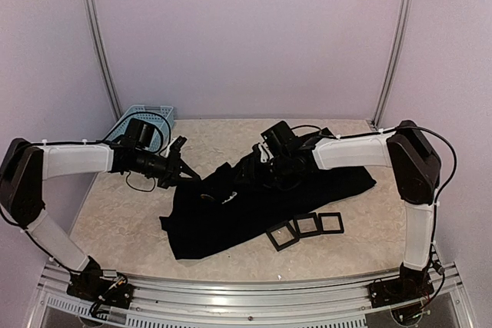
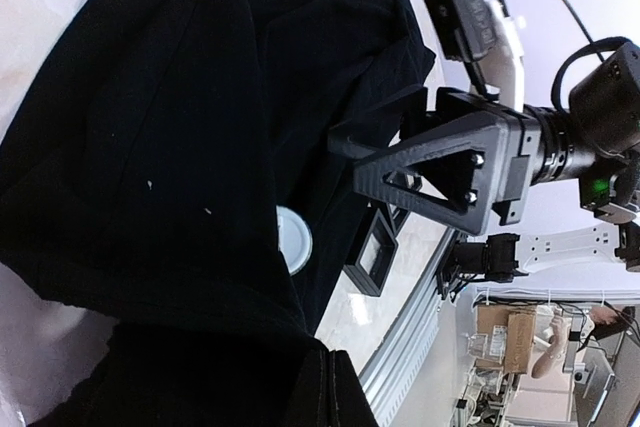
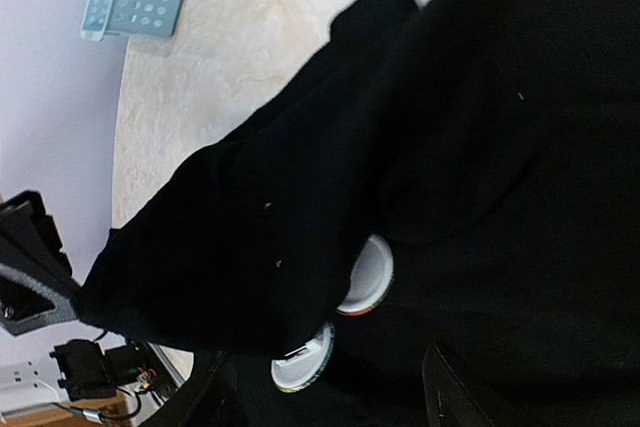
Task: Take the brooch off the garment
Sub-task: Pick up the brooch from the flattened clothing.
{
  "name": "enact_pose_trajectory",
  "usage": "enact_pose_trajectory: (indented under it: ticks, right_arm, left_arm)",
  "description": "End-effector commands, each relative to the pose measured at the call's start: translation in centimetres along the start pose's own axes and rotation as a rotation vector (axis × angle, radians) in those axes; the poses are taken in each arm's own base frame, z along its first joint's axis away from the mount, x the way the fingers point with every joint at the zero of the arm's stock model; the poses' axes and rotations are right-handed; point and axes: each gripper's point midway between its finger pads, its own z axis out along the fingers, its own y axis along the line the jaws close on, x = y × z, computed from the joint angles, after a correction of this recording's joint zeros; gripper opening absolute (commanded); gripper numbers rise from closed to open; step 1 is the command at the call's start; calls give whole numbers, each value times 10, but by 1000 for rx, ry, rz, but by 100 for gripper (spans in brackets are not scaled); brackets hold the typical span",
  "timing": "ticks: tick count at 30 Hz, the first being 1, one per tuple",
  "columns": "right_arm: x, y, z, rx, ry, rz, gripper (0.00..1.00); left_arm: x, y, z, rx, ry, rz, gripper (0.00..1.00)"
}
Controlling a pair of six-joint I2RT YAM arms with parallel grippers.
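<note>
Black garment, left claw pinching its edge

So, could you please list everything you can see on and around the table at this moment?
garment: one, black, spread across the middle of the table, left edge raised.
brooch-like discs: two, white, on the garment, partly tucked under a fold; clearest in the right wrist view.
square frames: three, black, in a row by the garment's near edge, right of centre.
basket: one, light blue, far left corner.
table: one, beige marbled, under everything.
left gripper: one, black, shut on the garment's left edge.
right gripper: one, black, open, over the garment's far side.
</note>
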Motion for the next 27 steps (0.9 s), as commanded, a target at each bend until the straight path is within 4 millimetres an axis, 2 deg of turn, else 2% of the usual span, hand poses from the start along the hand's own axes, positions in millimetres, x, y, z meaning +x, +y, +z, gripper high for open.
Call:
enact_pose_trajectory:
  ticks: [1, 5, 9, 17, 27]
  right_arm:
    - [22, 13, 9, -53, 42, 167, 63]
    - [33, 22, 20, -66, 59, 170, 59]
    - [39, 26, 21, -62, 59, 169, 52]
    - [54, 17, 27, -13, 96, 209, 42]
    - [61, 6, 32, 40, 121, 239, 37]
  left_arm:
    - [11, -3, -3, -15, 1, -11, 0]
    - [15, -5, -4, -12, -2, -5, 0]
    - [20, -3, -2, -12, 12, -4, 0]
    - [18, -7, -1, -5, 7, 15, 0]
    - [18, -8, -3, 0, 3, 18, 0]
